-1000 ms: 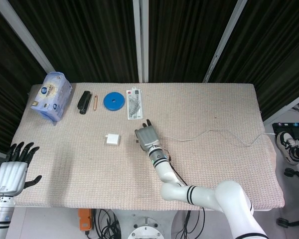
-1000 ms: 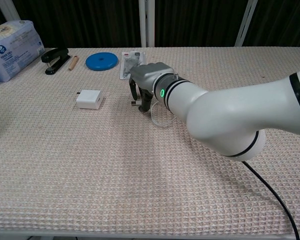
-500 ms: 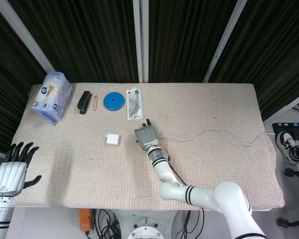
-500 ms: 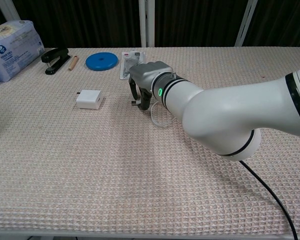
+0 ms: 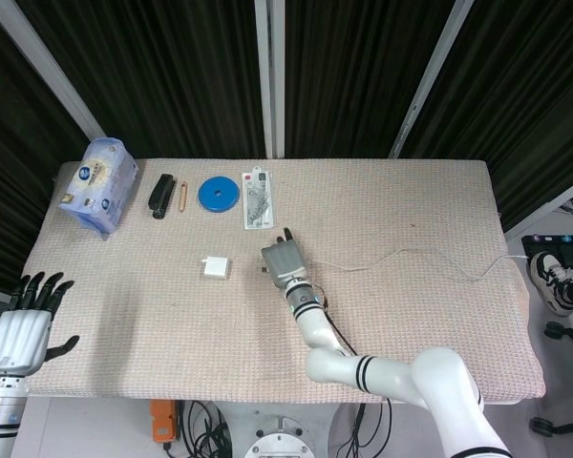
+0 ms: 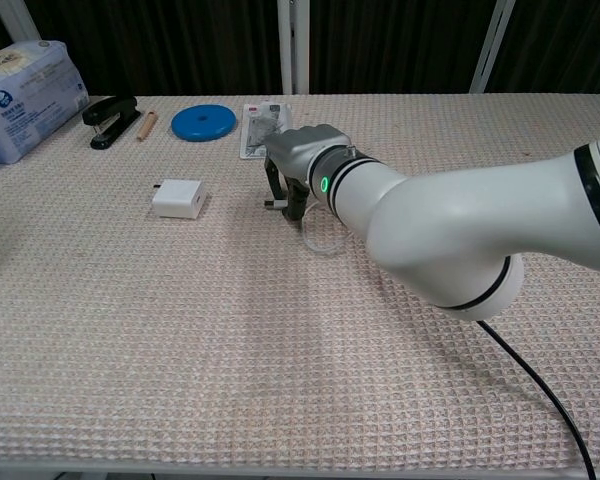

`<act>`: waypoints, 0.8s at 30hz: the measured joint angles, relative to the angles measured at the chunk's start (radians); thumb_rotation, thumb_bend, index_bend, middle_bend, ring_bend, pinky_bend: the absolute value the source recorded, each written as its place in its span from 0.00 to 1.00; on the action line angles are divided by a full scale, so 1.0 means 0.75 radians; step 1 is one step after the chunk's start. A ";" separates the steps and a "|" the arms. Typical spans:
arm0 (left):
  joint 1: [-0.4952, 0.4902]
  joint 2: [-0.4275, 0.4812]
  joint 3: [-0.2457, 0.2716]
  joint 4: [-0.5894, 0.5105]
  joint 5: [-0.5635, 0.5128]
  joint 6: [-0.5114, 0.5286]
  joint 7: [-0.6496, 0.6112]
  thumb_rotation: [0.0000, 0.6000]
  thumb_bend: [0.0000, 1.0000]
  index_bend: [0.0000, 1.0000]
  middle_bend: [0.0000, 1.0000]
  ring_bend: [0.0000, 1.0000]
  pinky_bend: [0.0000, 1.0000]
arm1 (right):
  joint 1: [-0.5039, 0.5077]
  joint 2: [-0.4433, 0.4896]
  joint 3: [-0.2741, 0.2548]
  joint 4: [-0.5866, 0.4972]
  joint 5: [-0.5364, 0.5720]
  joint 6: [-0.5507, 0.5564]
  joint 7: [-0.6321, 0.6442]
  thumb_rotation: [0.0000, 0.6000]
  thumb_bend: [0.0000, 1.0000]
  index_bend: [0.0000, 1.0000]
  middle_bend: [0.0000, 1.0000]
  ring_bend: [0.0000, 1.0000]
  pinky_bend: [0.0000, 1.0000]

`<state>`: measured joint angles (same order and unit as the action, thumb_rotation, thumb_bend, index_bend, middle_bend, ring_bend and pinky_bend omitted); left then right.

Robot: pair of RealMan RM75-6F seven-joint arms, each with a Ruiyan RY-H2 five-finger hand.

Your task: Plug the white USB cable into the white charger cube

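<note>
Curled over the plug end of the white USB cable (image 6: pixel 318 243), my right hand (image 6: pixel 295 160) grips the connector just above the bench (image 6: pixel 280 380), its metal tip poking out toward the white charger cube (image 6: pixel 178 198). My own fingers hide most of the plug, so I cannot make out exactly how it sits in the grasp. From the chest view a small loop of cable shows under my wrist; from the head view that loop is covered by my forearm, but the cable's long run across the bench toward the right edge is plain. The cube lies flat, near my right hand on its left, not touching. My left hand (image 5: pixel 27 324) shows only in the head view, off the bench's corner, fingers spread, holding nothing.
</note>
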<state>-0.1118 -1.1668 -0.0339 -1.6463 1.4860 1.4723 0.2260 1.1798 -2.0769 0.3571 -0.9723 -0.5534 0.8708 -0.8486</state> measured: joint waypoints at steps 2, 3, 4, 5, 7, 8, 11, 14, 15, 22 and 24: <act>-0.002 0.000 0.000 0.000 -0.001 -0.003 0.001 1.00 0.11 0.17 0.09 0.00 0.00 | -0.001 0.000 -0.001 -0.002 -0.004 0.001 0.000 1.00 0.32 0.52 0.54 0.25 0.09; -0.002 0.000 -0.001 0.000 -0.001 -0.004 0.002 1.00 0.11 0.17 0.09 0.00 0.00 | -0.002 0.000 -0.001 -0.002 -0.005 0.002 0.000 1.00 0.33 0.52 0.54 0.25 0.09; -0.004 0.000 -0.002 0.000 -0.001 -0.005 0.002 1.00 0.11 0.17 0.09 0.00 0.00 | -0.003 0.000 -0.001 -0.003 -0.007 0.002 0.000 1.00 0.33 0.53 0.55 0.25 0.09; -0.004 0.000 -0.002 -0.001 0.000 -0.006 0.003 1.00 0.11 0.17 0.09 0.00 0.00 | -0.003 0.000 0.000 -0.004 -0.008 0.001 0.001 1.00 0.33 0.53 0.55 0.26 0.09; -0.007 0.001 -0.003 -0.002 -0.001 -0.009 0.006 1.00 0.11 0.17 0.09 0.00 0.00 | -0.004 0.001 0.002 -0.005 -0.013 0.002 0.005 1.00 0.35 0.55 0.57 0.27 0.10; -0.008 0.002 -0.003 -0.003 -0.001 -0.011 0.008 1.00 0.11 0.17 0.09 0.00 0.00 | -0.005 0.002 0.003 -0.005 -0.017 0.004 0.008 1.00 0.37 0.56 0.57 0.27 0.10; -0.017 0.008 -0.006 -0.008 -0.004 -0.025 0.019 1.00 0.11 0.17 0.09 0.00 0.00 | -0.009 0.012 0.001 -0.017 -0.037 0.010 0.015 1.00 0.41 0.58 0.58 0.28 0.10; -0.037 0.019 -0.012 -0.019 -0.007 -0.052 0.034 1.00 0.11 0.17 0.09 0.00 0.00 | -0.015 0.029 -0.008 -0.034 -0.065 0.019 0.017 1.00 0.42 0.59 0.59 0.29 0.11; -0.045 0.022 -0.015 -0.023 -0.008 -0.064 0.035 1.00 0.11 0.17 0.09 0.00 0.00 | -0.017 0.037 -0.014 -0.042 -0.078 0.024 0.016 1.00 0.42 0.59 0.59 0.29 0.11; -0.165 0.050 -0.056 -0.055 -0.038 -0.241 0.013 1.00 0.11 0.17 0.09 0.00 0.00 | -0.060 0.154 -0.061 -0.175 -0.147 0.055 0.006 1.00 0.42 0.59 0.59 0.29 0.12; -0.210 0.050 -0.072 -0.057 -0.052 -0.305 0.000 1.00 0.11 0.17 0.10 0.00 0.00 | -0.075 0.201 -0.074 -0.226 -0.161 0.062 0.003 1.00 0.42 0.59 0.59 0.29 0.12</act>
<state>-0.2696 -1.1292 -0.0882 -1.6893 1.4470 1.2433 0.2260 1.1238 -1.9261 0.3019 -1.1417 -0.6744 0.9173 -0.8466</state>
